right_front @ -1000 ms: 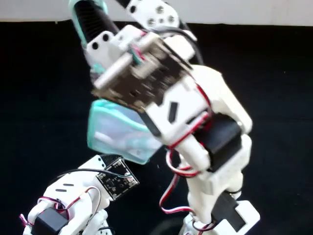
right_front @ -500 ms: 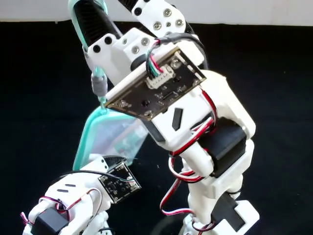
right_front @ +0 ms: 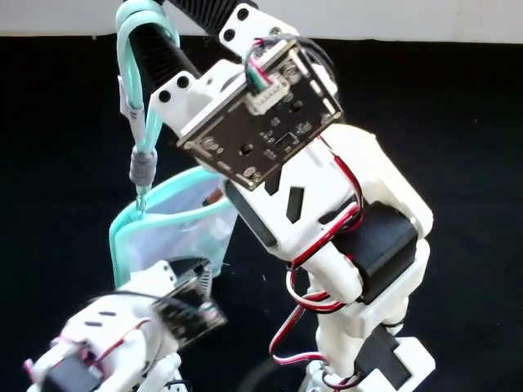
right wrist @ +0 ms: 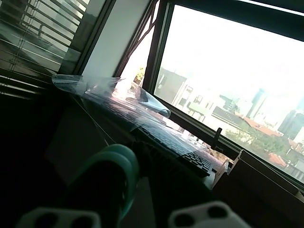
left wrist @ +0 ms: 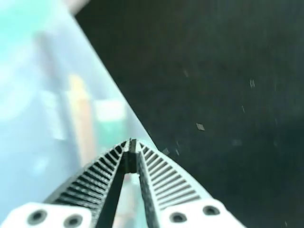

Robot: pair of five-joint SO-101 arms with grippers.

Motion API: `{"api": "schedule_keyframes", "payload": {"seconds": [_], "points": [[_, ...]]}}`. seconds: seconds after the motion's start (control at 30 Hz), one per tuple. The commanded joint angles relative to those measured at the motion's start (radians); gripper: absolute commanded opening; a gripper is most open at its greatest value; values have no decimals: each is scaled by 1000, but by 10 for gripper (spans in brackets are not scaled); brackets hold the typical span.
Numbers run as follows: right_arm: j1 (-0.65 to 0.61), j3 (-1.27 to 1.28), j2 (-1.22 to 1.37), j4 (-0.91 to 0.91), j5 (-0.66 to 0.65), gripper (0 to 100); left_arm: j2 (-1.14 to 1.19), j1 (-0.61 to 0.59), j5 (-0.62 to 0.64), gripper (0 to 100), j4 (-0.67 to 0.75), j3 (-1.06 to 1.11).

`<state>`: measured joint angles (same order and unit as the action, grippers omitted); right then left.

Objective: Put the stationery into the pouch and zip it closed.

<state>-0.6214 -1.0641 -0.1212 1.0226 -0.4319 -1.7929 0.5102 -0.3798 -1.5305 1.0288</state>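
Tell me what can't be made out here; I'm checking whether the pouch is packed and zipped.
1. Mouth: in the high view, an arm's white housing covers the far end of the pouch mouth, so how far it is zipped is unclear.
2. Contents: in the left wrist view, blurred stationery shows through the pouch wall; which items they are is unclear.
3. Left pincer: in the left wrist view its tips meet, but blur hides whether they pinch the pouch.
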Motion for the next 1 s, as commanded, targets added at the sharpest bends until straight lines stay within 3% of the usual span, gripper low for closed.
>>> {"api": "schedule_keyframes", "payload": {"seconds": [0.0, 0.23, 0.33, 0.5, 0.73, 0.83, 0.97], "points": [[-2, -25, -27, 1, 17, 7, 4, 12, -5, 8, 17, -217], [-2, 50, -27, -2, 17, 7, 13, 7, -8, 8, 17, -641], [-2, 56, -27, -5, 17, 7, 13, -58, -9, 8, 2, -728], [-1, 56, -27, -5, 17, 7, 15, -234, -11, 20, -3, -737], [-1, 56, -27, -2, 20, 7, 4, -572, -11, 197, -178, -737], [-1, 58, -27, -2, 20, 7, 4, -608, -25, 224, -203, -748], [-1, 58, -27, -1, 20, 7, 2, -615, -199, 224, -209, -748]]}}
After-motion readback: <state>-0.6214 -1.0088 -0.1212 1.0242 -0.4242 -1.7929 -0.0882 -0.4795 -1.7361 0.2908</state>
